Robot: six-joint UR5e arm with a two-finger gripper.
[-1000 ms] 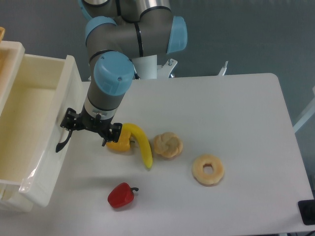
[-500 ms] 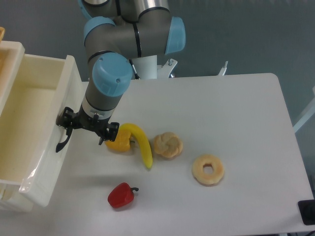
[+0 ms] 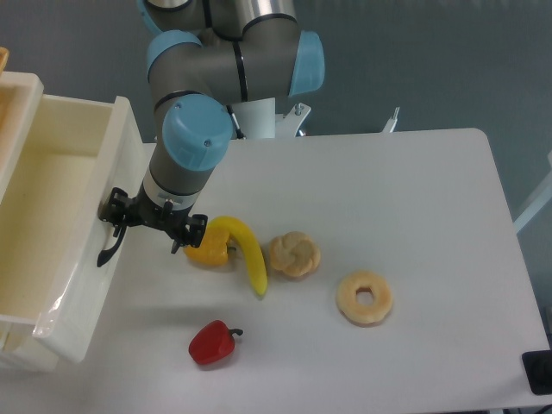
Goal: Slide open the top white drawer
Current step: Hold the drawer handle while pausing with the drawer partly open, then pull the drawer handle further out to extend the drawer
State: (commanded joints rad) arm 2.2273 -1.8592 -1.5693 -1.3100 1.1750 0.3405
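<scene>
Jaws spread — gripper [image 3: 148,229] just beside the handle [image 3: 109,247], contact uncertain. Drawer [image 3: 53,226] at the table's [image 3: 414,216] left edge, pulled out, front panel facing right, long axis running near-to-far; glossy cream-white, deep — interior appears bare.

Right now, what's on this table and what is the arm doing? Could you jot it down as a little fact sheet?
drawer: top white drawer pulled out, inside looks bare
handle: black handle on the drawer front
tool: tool next to the handle; grip unclear
food: banana, yellow pepper, bun, doughnut, red pepper
surface: white table
</scene>
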